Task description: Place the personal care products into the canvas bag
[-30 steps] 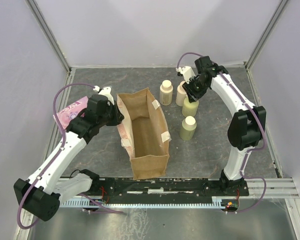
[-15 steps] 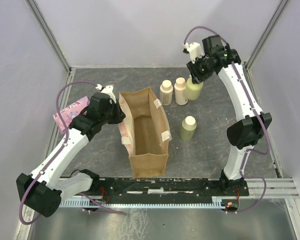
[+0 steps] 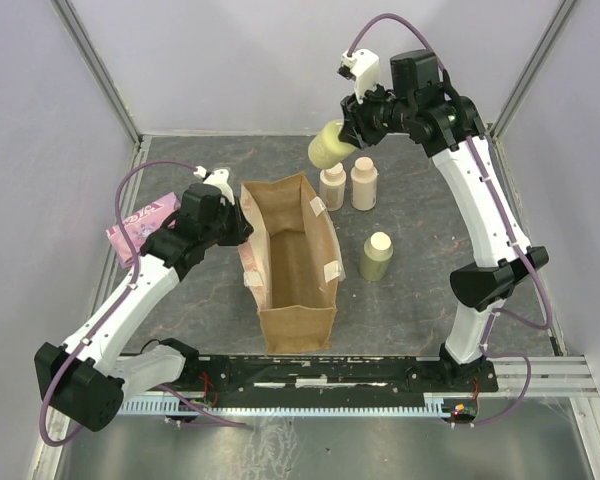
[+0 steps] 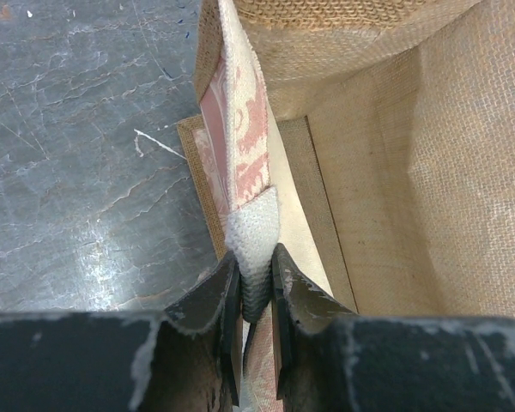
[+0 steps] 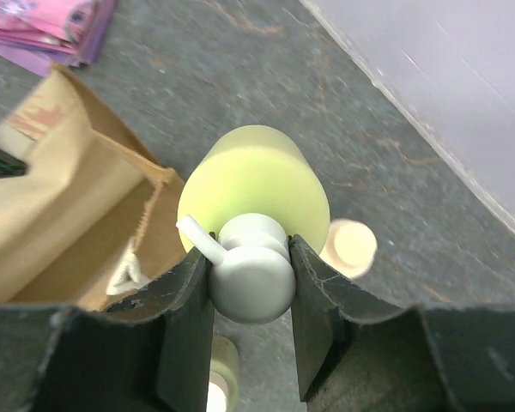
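Observation:
The tan canvas bag (image 3: 292,262) stands open at table centre. My left gripper (image 3: 235,222) is shut on its white handle (image 4: 254,240) at the left rim. My right gripper (image 3: 348,128) is shut on the pump top (image 5: 251,273) of a pale yellow-green bottle (image 3: 326,145), held in the air beyond the bag's far end; it also shows in the right wrist view (image 5: 254,182). Two cream-beige bottles (image 3: 333,186) (image 3: 364,182) stand upright right of the bag's far end. A second yellow-green bottle (image 3: 376,256) stands right of the bag.
A flat pink packet (image 3: 140,225) lies on the table left of the bag, under my left arm. Grey walls and metal posts enclose the back and sides. A rail (image 3: 330,375) runs along the near edge.
My right gripper has lifted the pump bottle off the table and carried it left, from beside the cream bottles to above and beyond the bag's far end. The left gripper keeps its hold.

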`<control>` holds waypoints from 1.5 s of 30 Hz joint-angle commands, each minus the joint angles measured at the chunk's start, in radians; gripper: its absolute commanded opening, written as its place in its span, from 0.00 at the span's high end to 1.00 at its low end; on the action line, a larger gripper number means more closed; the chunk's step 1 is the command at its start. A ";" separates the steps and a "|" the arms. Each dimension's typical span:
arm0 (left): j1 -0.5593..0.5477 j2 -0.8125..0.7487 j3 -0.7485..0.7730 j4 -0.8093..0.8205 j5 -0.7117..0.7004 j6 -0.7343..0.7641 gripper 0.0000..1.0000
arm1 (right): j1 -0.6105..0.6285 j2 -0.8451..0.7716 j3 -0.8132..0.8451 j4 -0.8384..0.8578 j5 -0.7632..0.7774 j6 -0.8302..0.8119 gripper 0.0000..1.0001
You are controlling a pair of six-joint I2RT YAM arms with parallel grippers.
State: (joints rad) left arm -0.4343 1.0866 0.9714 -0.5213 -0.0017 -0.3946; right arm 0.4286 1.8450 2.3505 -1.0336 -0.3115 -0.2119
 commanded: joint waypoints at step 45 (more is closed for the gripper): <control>-0.005 -0.065 0.020 -0.065 -0.011 -0.003 0.85 | 0.429 0.075 -0.242 0.210 0.181 -0.031 1.00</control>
State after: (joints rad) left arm -0.4343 1.0584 1.0218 -0.6277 -0.0093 -0.3744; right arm 0.8337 1.9377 2.1311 -1.0191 -0.2115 -0.2111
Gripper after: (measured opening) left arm 0.221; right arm 0.421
